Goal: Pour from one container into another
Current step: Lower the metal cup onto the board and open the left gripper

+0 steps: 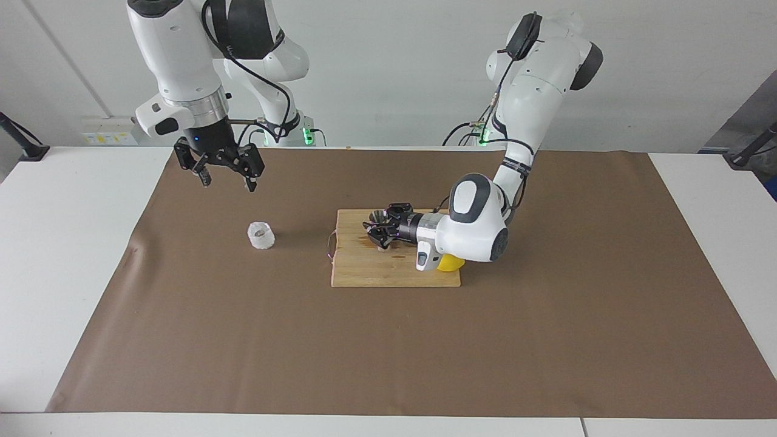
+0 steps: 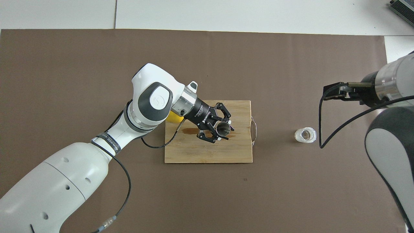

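The steel jigger stands on the wooden board, mouth up, beside a brown wet stain. My left gripper reaches in low and level, and its jaws sit around the jigger. Whether they still press on it does not show. The white bumpy cup stands alone on the brown mat toward the right arm's end, also seen from overhead as the cup. My right gripper hangs open and empty over the mat beside the cup and waits.
A yellow object lies at the board's corner under the left wrist. The board has a metal handle on the edge facing the cup. Brown mat covers most of the white table.
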`<state>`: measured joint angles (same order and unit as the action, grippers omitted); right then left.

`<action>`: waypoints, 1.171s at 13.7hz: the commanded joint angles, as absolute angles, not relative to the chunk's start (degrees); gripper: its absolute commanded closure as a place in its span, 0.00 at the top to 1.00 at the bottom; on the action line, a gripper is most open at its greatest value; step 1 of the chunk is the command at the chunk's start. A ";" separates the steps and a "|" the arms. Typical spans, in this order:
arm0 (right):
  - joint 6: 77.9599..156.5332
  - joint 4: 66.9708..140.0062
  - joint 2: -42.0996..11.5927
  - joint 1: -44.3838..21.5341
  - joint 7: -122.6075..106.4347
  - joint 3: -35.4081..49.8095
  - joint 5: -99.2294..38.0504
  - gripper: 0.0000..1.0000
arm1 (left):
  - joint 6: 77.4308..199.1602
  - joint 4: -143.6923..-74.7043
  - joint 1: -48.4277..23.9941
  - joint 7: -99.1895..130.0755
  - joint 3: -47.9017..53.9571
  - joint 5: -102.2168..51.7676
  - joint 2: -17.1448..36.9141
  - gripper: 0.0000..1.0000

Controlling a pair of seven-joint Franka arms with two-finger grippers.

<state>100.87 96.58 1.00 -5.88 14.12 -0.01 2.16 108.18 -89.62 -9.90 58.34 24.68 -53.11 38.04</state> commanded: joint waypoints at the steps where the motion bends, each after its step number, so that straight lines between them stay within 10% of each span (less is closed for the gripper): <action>1: 100.37 97.12 1.58 -5.01 12.83 0.35 0.53 1.00 | 108.81 -89.12 -9.85 57.48 24.52 -53.97 38.58 0.42; 5: 100.46 97.21 1.58 -5.01 12.83 0.35 0.53 1.00 | 108.81 -89.03 -9.41 57.57 24.52 -53.79 38.58 0.64; 7: 100.37 97.12 1.58 -5.01 12.83 0.35 0.53 1.00 | 108.81 -89.03 -9.32 57.31 24.43 -53.79 38.58 1.00; 16: 96.68 96.86 1.58 -3.87 12.57 0.35 1.84 1.00 | 96.35 -81.05 -4.23 58.18 24.70 -42.64 37.71 1.00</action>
<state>97.28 96.58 1.01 -4.66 14.05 -0.04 2.16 101.58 -84.31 -6.51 57.94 24.51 -46.24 37.95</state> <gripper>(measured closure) 0.000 0.000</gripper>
